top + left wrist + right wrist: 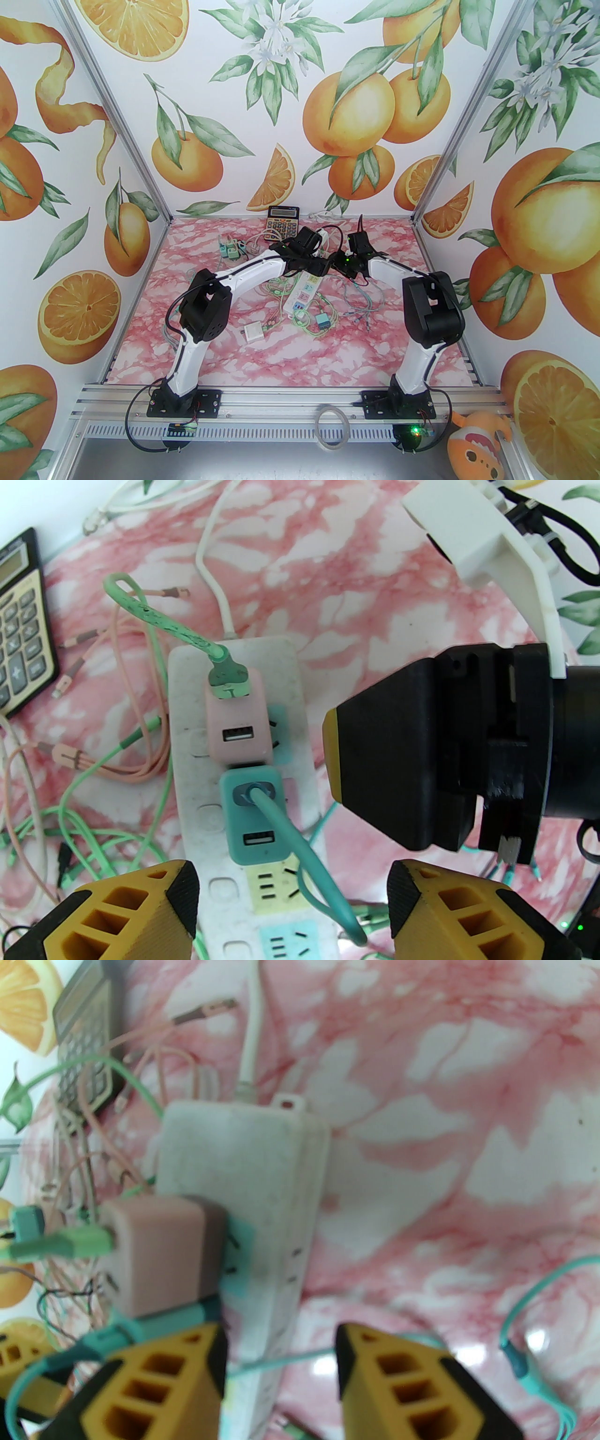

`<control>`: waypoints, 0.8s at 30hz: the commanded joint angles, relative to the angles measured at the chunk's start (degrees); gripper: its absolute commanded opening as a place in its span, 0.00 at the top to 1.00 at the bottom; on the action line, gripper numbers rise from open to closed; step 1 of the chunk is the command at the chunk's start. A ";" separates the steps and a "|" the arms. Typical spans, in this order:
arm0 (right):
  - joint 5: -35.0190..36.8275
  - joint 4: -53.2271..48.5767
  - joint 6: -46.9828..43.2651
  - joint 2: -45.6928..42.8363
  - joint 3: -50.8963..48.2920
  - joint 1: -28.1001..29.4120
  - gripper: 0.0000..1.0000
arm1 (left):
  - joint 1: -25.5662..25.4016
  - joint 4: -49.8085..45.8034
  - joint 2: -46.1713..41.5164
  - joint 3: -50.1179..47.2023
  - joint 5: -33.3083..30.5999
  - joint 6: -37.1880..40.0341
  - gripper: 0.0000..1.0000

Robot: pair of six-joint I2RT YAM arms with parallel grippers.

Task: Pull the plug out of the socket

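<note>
- Top view: power strip [303,294] lies mid-table, its far end under the left arm [253,274] and right arm [398,272].
- Left wrist: pink plug [239,723] and teal plug [253,817] are both seated in the strip. Left gripper [293,888] is spread astride the strip near the teal plug. Step judged: approach. Next: close on one plug's sides.
- Right wrist: right gripper [281,1363] straddles the strip's edge, jaws apart. Contact cannot be told. Probably a brace for a straight pull.

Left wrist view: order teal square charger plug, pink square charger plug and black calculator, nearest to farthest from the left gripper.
1. Teal charger plug: just ahead of left gripper.
2. Pink charger plug: next beyond it.
3. Black calculator: far left.
</note>
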 commanded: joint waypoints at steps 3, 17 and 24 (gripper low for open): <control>-0.69 1.48 1.10 1.62 1.31 0.43 0.56 | 0.17 2.98 -5.54 -3.59 -1.18 -0.53 0.31; -0.81 1.85 1.47 1.94 1.44 0.10 0.62 | -0.61 7.27 -1.16 -4.46 -3.38 0.30 0.30; -1.54 1.62 1.28 2.25 2.58 0.10 0.67 | -0.62 7.67 4.21 -0.23 -7.68 0.75 0.31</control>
